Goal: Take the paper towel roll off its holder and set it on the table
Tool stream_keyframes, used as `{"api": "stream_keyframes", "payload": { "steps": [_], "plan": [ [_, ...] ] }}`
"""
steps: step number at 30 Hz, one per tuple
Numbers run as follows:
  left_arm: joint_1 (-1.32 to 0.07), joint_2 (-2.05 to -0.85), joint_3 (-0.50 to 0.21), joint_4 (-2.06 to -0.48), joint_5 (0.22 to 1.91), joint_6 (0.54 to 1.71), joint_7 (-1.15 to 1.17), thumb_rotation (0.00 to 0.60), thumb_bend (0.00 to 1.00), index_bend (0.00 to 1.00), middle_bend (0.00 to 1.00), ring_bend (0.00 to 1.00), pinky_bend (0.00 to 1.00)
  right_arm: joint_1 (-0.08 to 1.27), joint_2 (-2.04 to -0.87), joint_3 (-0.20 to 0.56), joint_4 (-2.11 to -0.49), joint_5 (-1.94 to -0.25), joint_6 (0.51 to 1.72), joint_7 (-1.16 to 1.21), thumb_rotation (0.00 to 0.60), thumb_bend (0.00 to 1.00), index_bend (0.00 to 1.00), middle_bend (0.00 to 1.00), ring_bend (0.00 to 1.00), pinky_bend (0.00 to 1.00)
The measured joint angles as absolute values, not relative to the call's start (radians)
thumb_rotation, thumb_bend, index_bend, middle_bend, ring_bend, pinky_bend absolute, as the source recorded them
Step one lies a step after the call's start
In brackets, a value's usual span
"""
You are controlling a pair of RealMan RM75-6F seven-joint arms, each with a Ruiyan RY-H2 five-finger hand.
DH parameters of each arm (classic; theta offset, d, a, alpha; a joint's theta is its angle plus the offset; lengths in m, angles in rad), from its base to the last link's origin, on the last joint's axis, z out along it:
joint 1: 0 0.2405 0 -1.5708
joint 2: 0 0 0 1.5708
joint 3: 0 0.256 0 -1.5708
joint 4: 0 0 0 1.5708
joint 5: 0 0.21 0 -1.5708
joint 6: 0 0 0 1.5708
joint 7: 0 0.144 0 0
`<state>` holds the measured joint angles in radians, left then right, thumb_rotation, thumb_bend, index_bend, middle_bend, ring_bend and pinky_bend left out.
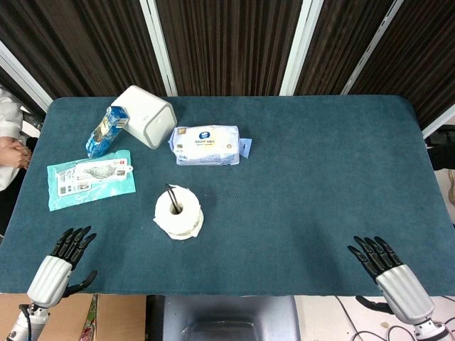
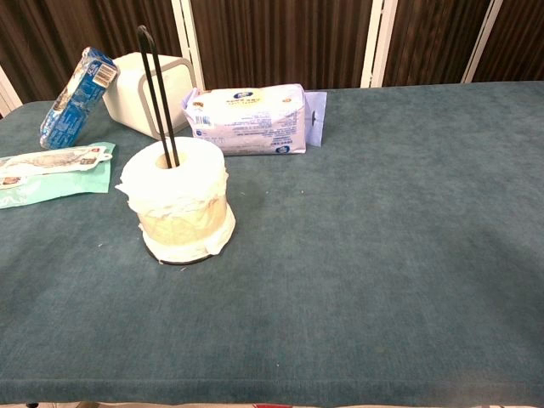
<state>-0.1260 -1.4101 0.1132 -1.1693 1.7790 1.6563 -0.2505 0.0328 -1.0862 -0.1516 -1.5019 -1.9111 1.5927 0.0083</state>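
Roll, loose ragged outer sheet, on holder, frame centre-left. Left hand, right hand spread, empty, bottom corners.

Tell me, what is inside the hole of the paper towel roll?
The black wire holder rises through the paper towel roll. Its lower part is hidden; only its base edge shows.

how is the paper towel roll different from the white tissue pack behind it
The paper towel roll stands upright on its holder, while the tissue pack lies on its side on the table. The roll is bare paper with loose edges; the pack is wrapped in printed plastic. Both are mostly white.
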Motion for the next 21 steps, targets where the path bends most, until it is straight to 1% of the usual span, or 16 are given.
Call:
{"api": "stream_keyframes", "payload": {
  "steps": [6,10,13,15,17,21],
  "plan": [
    [-0.138,-1.421,0.118,-1.168,1.802,1.669,-0.333,0.600,0.34,0.00,0.00,0.00,0.02,0.034,-1.086,-0.156,-1.507,-1.909,1.581,0.001,0.600,0.00,0.00,0.00,0.00,0.00],
    [-0.158,-1.455,0.109,-1.160,1.813,1.690,-0.479,0.600,0.34,0.00,0.00,0.00,0.01,0.034,-1.081,-0.155,-1.508,-1.901,1.584,0.012,0.600,0.00,0.00,0.00,0.00,0.00],
    [-0.183,-1.495,0.093,-1.157,1.801,1.684,-0.614,0.600,0.33,0.00,0.00,0.00,0.01,0.033,-1.082,-0.148,-1.509,-1.886,1.586,0.016,0.600,0.00,0.00,0.00,0.00,0.00],
    [-0.203,-1.514,0.080,-1.169,1.780,1.659,-0.697,0.600,0.33,0.00,0.00,0.00,0.01,0.035,-1.082,-0.147,-1.510,-1.883,1.580,0.016,0.600,0.00,0.00,0.00,0.00,0.00],
    [-0.230,-1.532,0.060,-1.196,1.741,1.605,-0.783,0.600,0.33,0.00,0.00,0.00,0.01,0.037,-1.080,-0.149,-1.512,-1.884,1.575,0.021,0.600,0.00,0.00,0.00,0.00,0.00],
    [-0.283,-1.570,0.019,-1.243,1.663,1.480,-0.834,0.598,0.33,0.00,0.00,0.00,0.01,0.037,-1.079,-0.145,-1.513,-1.878,1.582,0.027,0.600,0.00,0.00,0.00,0.00,0.00]
  ]
}}
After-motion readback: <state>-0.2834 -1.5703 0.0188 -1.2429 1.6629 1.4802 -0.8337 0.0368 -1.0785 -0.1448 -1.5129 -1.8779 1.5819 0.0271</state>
